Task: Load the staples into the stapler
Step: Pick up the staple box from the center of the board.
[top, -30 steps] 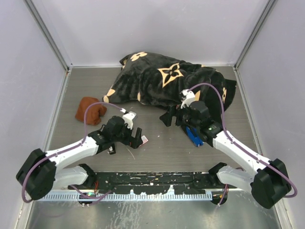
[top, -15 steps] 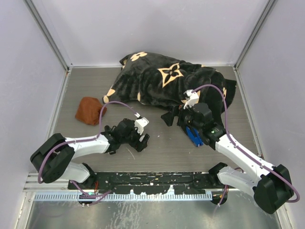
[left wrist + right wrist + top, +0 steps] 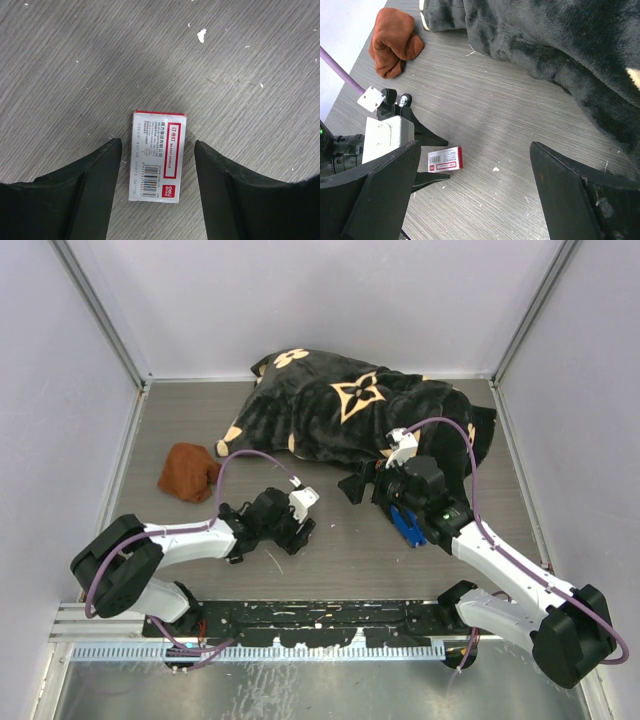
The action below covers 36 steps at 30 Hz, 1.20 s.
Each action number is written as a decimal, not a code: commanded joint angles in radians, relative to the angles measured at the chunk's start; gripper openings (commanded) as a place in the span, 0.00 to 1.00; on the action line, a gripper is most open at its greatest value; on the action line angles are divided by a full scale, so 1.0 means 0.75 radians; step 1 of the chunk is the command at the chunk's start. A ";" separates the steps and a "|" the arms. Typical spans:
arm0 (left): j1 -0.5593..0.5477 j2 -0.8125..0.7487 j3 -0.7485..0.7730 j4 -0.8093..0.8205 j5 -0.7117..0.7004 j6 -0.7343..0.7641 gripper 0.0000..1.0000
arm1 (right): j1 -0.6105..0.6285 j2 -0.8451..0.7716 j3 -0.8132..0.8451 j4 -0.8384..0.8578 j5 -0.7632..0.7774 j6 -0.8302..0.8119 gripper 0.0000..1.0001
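Note:
The staples box (image 3: 158,156), small and white with a red-edged label, lies flat on the grey table. My left gripper (image 3: 157,144) is open and sits low over it, one finger on each side, not touching. In the top view the left gripper (image 3: 298,533) covers the box. The right wrist view shows the box (image 3: 445,159) between the left fingers (image 3: 427,136). My right gripper (image 3: 368,488) is open and empty, hovering right of the box, by the blanket. A blue stapler (image 3: 407,524) lies partly hidden under my right arm.
A black blanket with tan flower prints (image 3: 350,405) is heaped at the back centre and right, also in the right wrist view (image 3: 545,40). A rust-brown cloth (image 3: 188,471) lies at the left. Grey walls close three sides.
My left gripper has moved right and settled over the staples box, which now lies between its fingers. My right arm has shifted only slightly.

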 commanded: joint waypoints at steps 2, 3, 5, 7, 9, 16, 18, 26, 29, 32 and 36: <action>-0.053 0.021 0.069 -0.023 -0.050 0.029 0.61 | -0.004 -0.030 0.012 0.068 0.034 0.005 0.96; -0.067 0.030 0.079 -0.040 -0.062 0.034 0.61 | -0.003 -0.031 0.015 0.068 0.032 0.005 0.96; -0.096 0.050 0.097 -0.078 -0.085 0.039 0.60 | -0.004 -0.028 0.019 0.069 0.032 0.003 0.96; -0.112 0.063 0.105 -0.093 -0.099 0.033 0.59 | -0.004 -0.028 0.020 0.069 0.031 0.005 0.96; -0.118 0.069 0.108 -0.100 -0.110 0.020 0.57 | -0.003 -0.030 0.019 0.068 0.035 0.010 0.96; -0.121 0.022 0.085 -0.092 -0.148 -0.013 0.44 | -0.004 -0.038 0.033 0.041 0.060 0.012 0.96; -0.123 -0.007 0.061 -0.062 -0.148 -0.013 0.41 | -0.007 -0.039 0.030 0.027 0.052 0.018 0.97; -0.125 -0.119 -0.038 0.172 -0.012 -0.036 0.36 | -0.175 0.030 -0.060 0.059 -0.322 0.238 0.89; -0.128 -0.120 -0.060 0.236 0.029 -0.031 0.35 | -0.194 0.055 -0.129 0.141 -0.462 0.346 0.81; -0.146 -0.129 -0.080 0.302 0.070 -0.038 0.36 | -0.192 0.095 -0.199 0.248 -0.584 0.456 0.74; -0.175 -0.159 -0.109 0.352 0.115 -0.051 0.35 | -0.181 0.149 -0.258 0.330 -0.759 0.530 0.66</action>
